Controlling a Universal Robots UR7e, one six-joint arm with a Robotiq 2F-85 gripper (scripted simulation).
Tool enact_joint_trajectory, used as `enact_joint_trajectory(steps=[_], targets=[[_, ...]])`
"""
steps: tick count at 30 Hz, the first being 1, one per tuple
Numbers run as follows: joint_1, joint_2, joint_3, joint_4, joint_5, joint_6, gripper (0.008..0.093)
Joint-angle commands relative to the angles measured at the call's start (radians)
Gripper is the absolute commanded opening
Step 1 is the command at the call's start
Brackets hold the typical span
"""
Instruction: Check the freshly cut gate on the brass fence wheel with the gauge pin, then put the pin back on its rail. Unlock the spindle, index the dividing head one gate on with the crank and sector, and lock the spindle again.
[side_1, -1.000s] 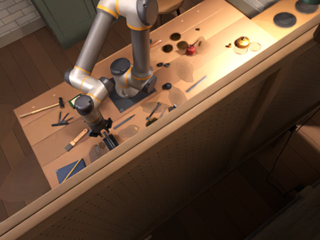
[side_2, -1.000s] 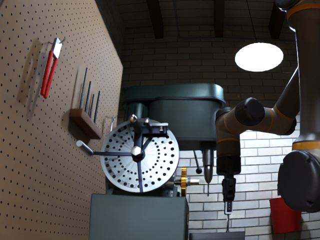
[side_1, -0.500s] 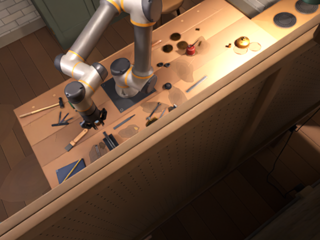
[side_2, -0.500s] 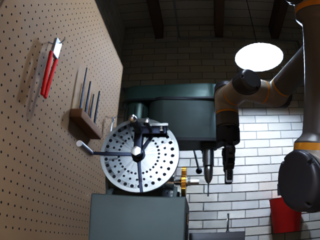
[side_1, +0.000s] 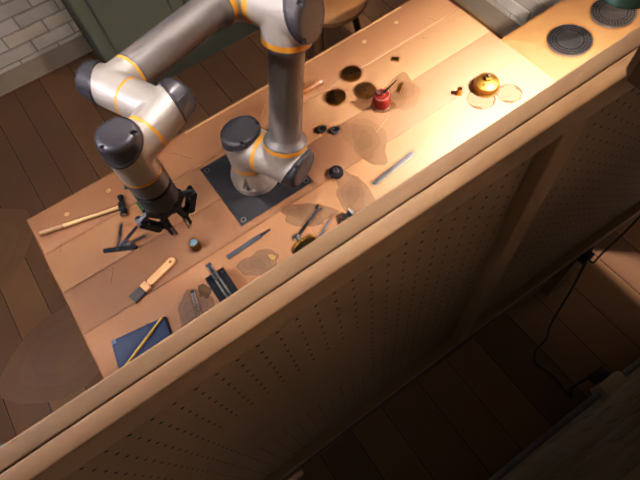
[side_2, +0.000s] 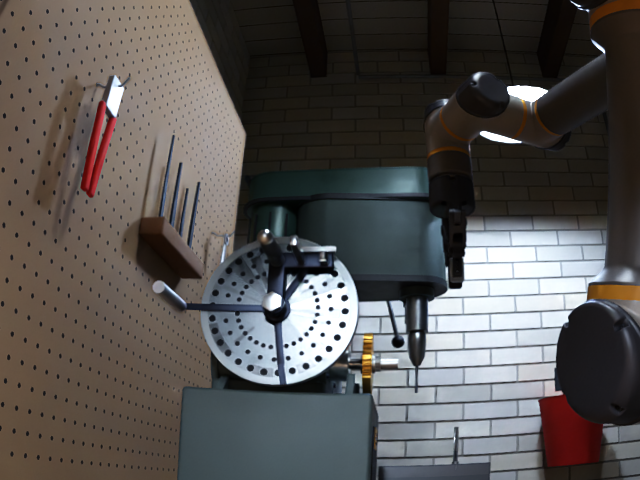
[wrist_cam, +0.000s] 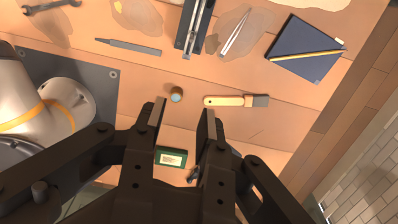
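Observation:
The gauge pin (wrist_cam: 192, 30) lies on its dark rail (wrist_cam: 194, 25) near the bench's far edge, well ahead of my gripper (wrist_cam: 182, 111), which hangs above the bench, part-way closed and holding nothing. In the second side camera the gripper (side_2: 455, 268) hangs high to the right of the dividing head. The dividing head's hole plate (side_2: 279, 310) carries the crank (side_2: 170, 295) and sector arms. The brass fence wheel (side_2: 367, 361) sits on the spindle beside the plate, under the drill chuck (side_2: 416, 330).
A small cylinder (wrist_cam: 176, 94) sits just beyond my fingertips. A wooden-handled brush (wrist_cam: 236, 100), tweezers (wrist_cam: 235, 33), a file (wrist_cam: 129, 46), a blue notebook with a pencil (wrist_cam: 304, 53) and a green box (wrist_cam: 170, 157) lie around. The pegboard wall (side_1: 413, 289) borders the bench.

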Motion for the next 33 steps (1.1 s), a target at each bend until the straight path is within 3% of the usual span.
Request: enact_joint_trajectory(steps=[1, 11, 18, 33], targets=[[0.000, 0.002, -0.010, 0.009, 0.000, 0.000, 0.0340], [0.000, 0.010, -0.061, 0.053, 0.000, 0.000, 0.0340], [0.000, 0.010, -0.063, 0.054, 0.000, 0.000, 0.0480], [0.001, 0.010, -0.064, 0.054, 0.000, -0.003, 0.0480]])
